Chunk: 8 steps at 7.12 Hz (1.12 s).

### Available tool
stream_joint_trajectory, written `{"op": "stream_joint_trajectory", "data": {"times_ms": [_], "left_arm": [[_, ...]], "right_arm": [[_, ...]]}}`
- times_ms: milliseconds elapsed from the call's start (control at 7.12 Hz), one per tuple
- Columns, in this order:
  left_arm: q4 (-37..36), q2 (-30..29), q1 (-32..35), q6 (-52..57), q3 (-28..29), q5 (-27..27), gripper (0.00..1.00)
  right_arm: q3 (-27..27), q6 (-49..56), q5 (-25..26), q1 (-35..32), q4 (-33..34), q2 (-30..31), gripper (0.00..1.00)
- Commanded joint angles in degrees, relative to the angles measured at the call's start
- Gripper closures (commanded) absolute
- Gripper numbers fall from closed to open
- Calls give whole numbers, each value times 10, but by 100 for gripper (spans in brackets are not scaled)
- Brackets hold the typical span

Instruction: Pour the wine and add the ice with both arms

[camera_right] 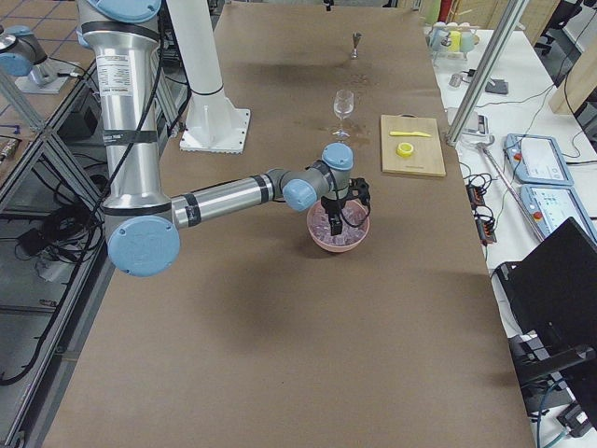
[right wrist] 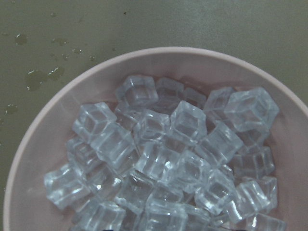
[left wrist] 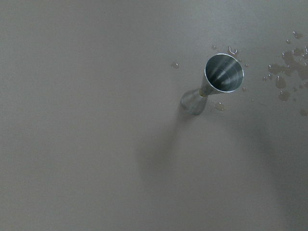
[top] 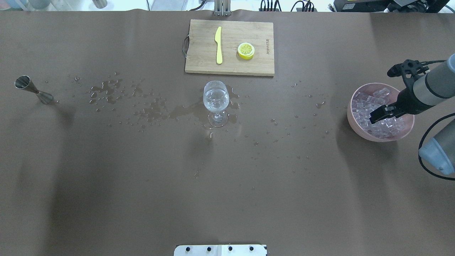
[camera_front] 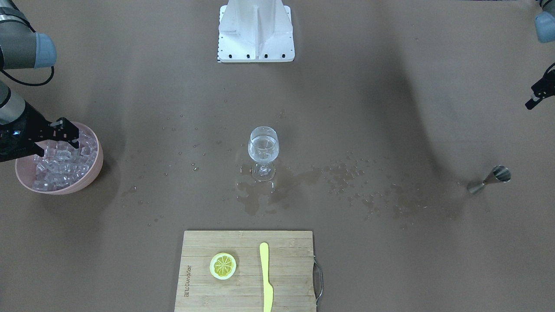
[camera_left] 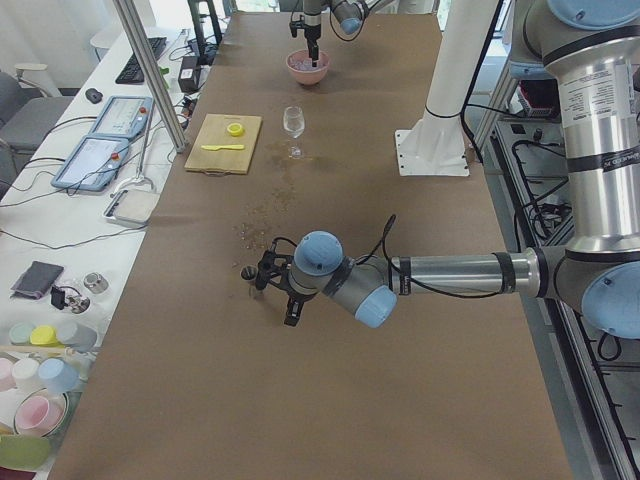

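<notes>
Seen from overhead, my right gripper (top: 377,115) hangs just above the ice (top: 362,103) in the bowl (top: 350,119) at the table's 3 o'clock, its spread unclear to me, and the glass (top: 215,97) lies at its 9 o'clock.

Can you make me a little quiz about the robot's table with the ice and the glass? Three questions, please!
1. True or false: the wine glass is empty.
2. What is the right gripper above? A) a teapot B) the ice in the pink bowl C) a sponge
3. Fill in: the yellow knife and the lemon slice lie on the wooden ____.
Key: 1 false, it holds some clear wine. 2 B. 3 cutting board.
</notes>
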<state>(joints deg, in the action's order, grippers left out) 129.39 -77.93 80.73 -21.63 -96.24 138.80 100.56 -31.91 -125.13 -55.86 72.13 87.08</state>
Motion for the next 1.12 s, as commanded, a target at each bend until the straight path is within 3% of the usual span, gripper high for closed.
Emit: {"op": "stream_joint_trajectory", "data": {"times_ms": [0, 281, 702, 982], "left_arm": [[1, 1, 0, 1, 0, 0, 3], [1, 1, 0, 1, 1, 0, 3], [1, 3, 1, 1, 3, 1, 2], [2, 4, 1, 1, 1, 2, 3]], "right_arm": [[-5, -1, 1, 1, 0, -4, 48], [-5, 0, 0, 1, 0, -9, 96], [2, 0, -5, -3, 0, -24, 100], [36, -30, -27, -21, 37, -83, 100]]}}
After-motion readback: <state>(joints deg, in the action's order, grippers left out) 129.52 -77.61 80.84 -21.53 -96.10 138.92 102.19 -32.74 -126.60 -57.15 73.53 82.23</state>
